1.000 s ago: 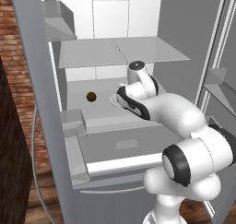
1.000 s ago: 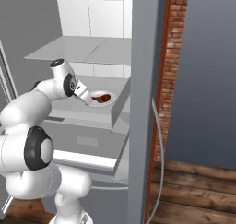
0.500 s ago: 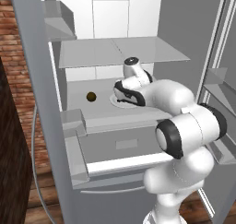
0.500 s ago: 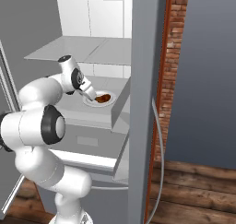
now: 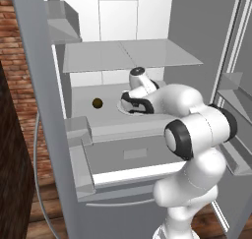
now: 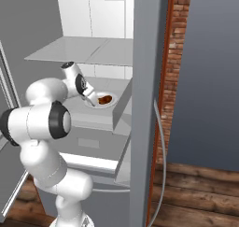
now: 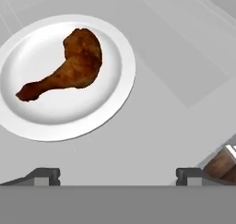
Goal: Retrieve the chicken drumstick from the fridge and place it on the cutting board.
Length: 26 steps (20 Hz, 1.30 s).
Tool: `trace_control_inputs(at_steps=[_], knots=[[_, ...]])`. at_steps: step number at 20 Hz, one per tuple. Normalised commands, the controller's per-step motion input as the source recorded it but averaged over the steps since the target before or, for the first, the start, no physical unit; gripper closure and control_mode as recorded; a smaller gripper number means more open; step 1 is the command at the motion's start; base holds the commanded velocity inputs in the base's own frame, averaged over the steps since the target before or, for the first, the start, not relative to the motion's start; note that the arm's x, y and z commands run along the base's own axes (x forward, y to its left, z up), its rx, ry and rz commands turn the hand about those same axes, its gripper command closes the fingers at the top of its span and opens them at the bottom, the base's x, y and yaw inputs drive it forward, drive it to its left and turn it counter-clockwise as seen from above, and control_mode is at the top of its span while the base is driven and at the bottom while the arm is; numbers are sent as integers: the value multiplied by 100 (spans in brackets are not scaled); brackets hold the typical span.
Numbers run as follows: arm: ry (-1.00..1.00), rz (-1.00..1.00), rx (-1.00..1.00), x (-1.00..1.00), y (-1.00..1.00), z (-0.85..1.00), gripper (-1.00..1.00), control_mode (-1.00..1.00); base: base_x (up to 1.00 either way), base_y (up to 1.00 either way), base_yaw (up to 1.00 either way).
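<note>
Spread wide with nothing between its jaws, the gripper (image 7: pixel 118 174) hovers over the fridge (image 5: pixel 133 61) shelf, its tips at the bottom of the hand view. In that view's upper left the chicken drumstick (image 7: pixel 64 66) lies on a white plate (image 7: pixel 110 98), off to the side of the jaws. Descending from here would likely miss it, or catch the plate's rim and shove it.

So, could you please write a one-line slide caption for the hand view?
Open end effector above the fridge shelf, with the chicken drumstick lying on a white plate ahead.
</note>
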Motion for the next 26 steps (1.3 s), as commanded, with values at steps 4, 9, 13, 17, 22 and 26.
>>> trace_control_inputs(at_steps=[4,9,13,17,22,26], knots=[[-2,0,0,7,0,-30,-100,-100,0,0,0],[0,0,0,20,1,-6,-100,-100,0,0,0],[0,0,0,28,0,0,-100,-100,0,0,0],[0,-4,1,35,8,0,-100,-100,0,0,0],[0,-8,0,42,8,0,-100,-100,0,0,0],[0,-11,0,35,16,0,-100,-100,0,0,0]])
